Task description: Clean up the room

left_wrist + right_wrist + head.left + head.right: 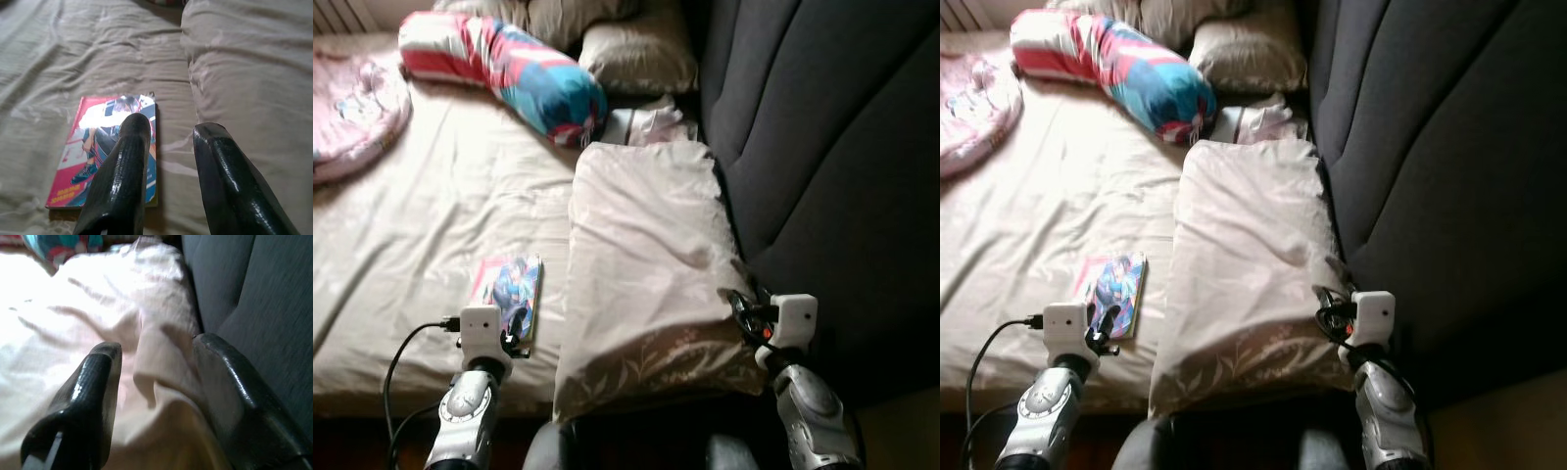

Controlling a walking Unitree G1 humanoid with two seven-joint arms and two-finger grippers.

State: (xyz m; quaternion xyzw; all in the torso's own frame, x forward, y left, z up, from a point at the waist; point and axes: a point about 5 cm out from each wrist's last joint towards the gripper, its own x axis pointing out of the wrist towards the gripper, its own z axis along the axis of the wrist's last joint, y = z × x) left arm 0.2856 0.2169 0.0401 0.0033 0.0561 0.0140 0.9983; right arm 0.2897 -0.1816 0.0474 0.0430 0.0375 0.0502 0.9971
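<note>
Two end effectors are being held apart over the bed (431, 196): the right end effector (156, 367) straddling a pillow (646, 255) fold, the left end effector (168, 147) beside the magazine (509, 294). Fabric is risking slipping out if pinched shallowly.

bed (431, 196) | on it: book (509, 294), pillow (646, 264), bolster (499, 69)

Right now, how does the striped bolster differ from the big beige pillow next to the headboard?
The striped bolster is a rounded roll in red, white and blue; the big beige pillow is flat, broad and plain, with a faint leaf print near its front edge. The bolster lies slanted across the bed's far end; the pillow runs lengthwise along the dark headboard. The right claw has its fingers around a fold of the pillow; the bolster lies apart. Both rest on the bed.
</note>
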